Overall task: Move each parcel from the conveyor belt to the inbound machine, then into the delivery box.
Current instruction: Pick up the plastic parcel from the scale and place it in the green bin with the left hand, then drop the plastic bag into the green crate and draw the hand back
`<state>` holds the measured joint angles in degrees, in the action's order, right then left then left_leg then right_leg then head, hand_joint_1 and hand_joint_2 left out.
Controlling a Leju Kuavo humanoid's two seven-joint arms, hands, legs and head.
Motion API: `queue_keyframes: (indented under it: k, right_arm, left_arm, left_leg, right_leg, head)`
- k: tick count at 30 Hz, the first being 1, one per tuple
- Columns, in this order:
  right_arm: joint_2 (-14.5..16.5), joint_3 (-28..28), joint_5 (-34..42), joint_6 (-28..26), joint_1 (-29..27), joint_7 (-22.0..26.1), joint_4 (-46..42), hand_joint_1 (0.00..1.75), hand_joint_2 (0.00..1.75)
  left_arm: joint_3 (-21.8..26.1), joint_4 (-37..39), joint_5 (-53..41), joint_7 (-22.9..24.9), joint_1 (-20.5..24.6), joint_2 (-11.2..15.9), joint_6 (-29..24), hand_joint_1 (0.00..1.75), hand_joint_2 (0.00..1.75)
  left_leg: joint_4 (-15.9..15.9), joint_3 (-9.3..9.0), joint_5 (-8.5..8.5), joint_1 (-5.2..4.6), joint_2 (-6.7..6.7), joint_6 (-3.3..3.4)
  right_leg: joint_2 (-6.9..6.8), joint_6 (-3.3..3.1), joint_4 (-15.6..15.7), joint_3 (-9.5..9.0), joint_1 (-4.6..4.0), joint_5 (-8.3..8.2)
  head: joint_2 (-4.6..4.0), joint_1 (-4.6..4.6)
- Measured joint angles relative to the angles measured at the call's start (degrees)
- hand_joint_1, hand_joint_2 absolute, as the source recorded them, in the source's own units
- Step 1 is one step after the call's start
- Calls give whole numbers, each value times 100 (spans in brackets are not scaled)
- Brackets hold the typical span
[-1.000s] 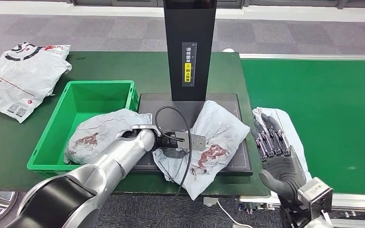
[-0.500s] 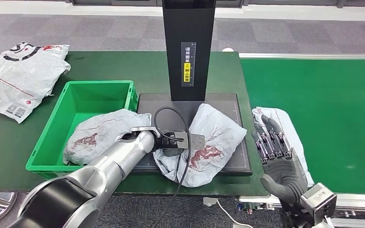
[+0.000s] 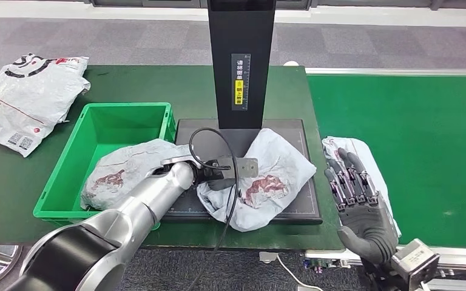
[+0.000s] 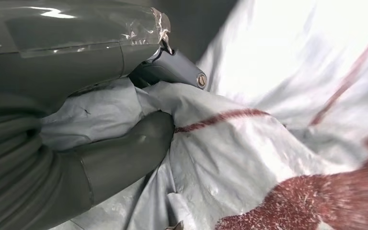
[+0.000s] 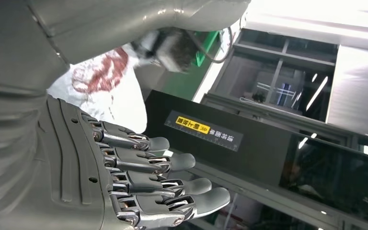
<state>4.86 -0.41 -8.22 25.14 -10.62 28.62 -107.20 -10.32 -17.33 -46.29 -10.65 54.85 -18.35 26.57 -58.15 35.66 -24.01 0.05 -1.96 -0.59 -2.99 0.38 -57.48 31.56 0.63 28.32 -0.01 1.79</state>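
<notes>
Parcel (image 3: pixel 267 182) lies on the machine plate (image 3: pixel 303 206) under the scanner column (image 3: pixel 239 60), gripped at its edge by the left hand (image 3: pixel 215 179), probably for transfer to the bin (image 3: pixel 106 127). Right hand (image 3: pixel 361 203) hovers empty, fingers spread.

Parcel-sorting hall: green conveyor belt (image 3: pixel 400 115), black scanning machine (image 3: pixel 241 60), green crate (image 3: pixel 106 130).

Head view high, wrist views close
</notes>
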Motion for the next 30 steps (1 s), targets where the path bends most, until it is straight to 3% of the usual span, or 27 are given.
queue_keyframes:
  k: [4, 10, 19, 30]
  right_arm:
    - [164, -228, -57, 14, -201, -41, -243, 0, 175]
    - [393, -489, -92, 148, -451, -79, -549, 0, 175]
    - [512, -600, -72, 203, -517, -144, -624, 0, 175]
    - [547, -704, 7, 255, -402, -337, -432, 0, 175]
  left_arm:
    - [74, -439, 512, -271, 574, 37, -333, 175, 175]
    - [52, -1514, 958, 31, 1054, 150, -342, 175, 175]
    - [-162, -2474, 1346, 229, 1218, 453, -493, 175, 175]
    - [-586, -3552, 947, 1042, 1349, 1267, -1036, 175, 175]
  left_leg:
    - [-1, 12, 4, 0, 1, 0]
    - [0, 16, 0, 0, -4, -3]
    - [1, 17, -1, 0, -9, -4]
    - [2, 17, 0, 1, -14, -5]
  right_leg:
    - [0, -1, -3, 10, 0, -2]
    - [8, -2, -3, 17, -1, -1]
    - [15, -3, -5, 20, -1, 0]
    - [18, -3, -6, 23, -3, 0]
  head:
    - [-1, 0]
    - [-1, 0]
    - [0, 0]
    - [-1, 1]
